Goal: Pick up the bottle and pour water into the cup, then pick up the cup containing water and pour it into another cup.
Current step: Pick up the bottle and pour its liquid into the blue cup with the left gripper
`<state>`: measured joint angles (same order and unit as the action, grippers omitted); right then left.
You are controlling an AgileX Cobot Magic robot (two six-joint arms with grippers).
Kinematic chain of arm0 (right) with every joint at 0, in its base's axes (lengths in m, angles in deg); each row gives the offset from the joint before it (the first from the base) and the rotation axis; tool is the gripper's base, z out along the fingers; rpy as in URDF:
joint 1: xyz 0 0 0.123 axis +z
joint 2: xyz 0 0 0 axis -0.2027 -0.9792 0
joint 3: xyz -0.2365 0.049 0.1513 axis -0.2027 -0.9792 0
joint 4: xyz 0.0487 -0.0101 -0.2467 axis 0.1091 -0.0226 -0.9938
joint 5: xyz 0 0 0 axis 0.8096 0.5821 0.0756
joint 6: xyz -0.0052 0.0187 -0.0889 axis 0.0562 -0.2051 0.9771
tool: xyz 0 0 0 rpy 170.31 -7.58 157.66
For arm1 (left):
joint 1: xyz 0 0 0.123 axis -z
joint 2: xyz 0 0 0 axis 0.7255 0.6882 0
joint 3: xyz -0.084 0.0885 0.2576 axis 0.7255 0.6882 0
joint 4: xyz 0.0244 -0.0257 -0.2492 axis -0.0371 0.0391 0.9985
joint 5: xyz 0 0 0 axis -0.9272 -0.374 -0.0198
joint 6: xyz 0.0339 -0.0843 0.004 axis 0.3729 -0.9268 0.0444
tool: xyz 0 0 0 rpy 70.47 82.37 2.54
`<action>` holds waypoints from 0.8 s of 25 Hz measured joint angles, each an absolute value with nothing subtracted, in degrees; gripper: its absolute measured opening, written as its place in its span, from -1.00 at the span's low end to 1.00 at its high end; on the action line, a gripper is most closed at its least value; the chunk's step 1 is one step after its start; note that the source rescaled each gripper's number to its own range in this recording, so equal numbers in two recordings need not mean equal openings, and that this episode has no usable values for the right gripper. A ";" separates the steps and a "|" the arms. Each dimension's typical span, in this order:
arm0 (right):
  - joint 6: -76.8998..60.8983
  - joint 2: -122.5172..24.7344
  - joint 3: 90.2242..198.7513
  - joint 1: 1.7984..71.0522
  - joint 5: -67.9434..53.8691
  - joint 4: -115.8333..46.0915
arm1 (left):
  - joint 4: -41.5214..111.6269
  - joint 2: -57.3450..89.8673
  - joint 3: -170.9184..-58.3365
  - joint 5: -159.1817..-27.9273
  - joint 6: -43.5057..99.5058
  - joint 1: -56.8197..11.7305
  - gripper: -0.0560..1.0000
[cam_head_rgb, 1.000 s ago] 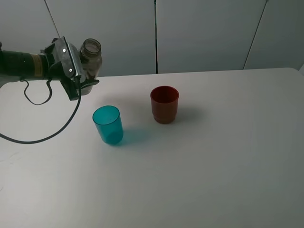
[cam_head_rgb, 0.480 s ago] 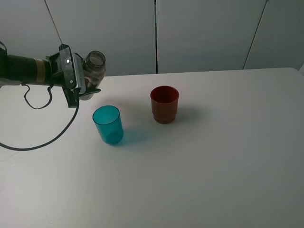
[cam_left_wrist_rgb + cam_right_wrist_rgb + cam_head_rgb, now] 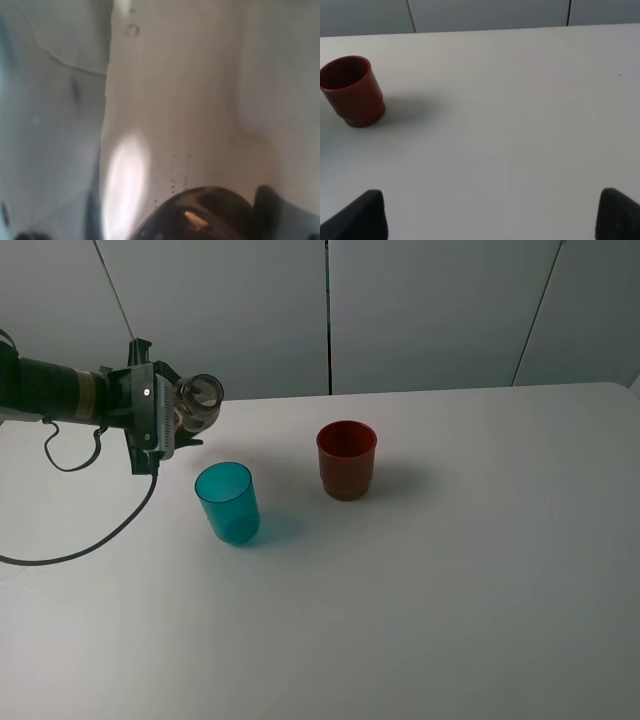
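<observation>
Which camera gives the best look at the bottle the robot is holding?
The exterior high view: the bottle shows tilted in the left gripper. The left wrist view gives only a blurred close-up; the right wrist view misses it.

The bottle is clear smoky grey-brown, the cup translucent teal-blue, the other cup dark red, the table plain white.

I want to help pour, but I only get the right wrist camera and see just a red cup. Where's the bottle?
Observer: The left gripper holds the bottle in the air, left of your red cup.
Operator: Is it tipped?
Observer: Yes, it's tilted well over, with no cap on.
Operator: Where will the water go?
Observer: A teal cup stands upright on the table, in front of the bottle and left of the red cup.
</observation>
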<state>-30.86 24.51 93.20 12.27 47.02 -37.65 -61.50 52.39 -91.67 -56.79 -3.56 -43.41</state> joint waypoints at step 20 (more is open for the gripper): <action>-30.86 24.51 93.20 12.27 47.02 -37.65 | -55.29 52.39 -91.67 -60.37 16.42 -42.26 -0.89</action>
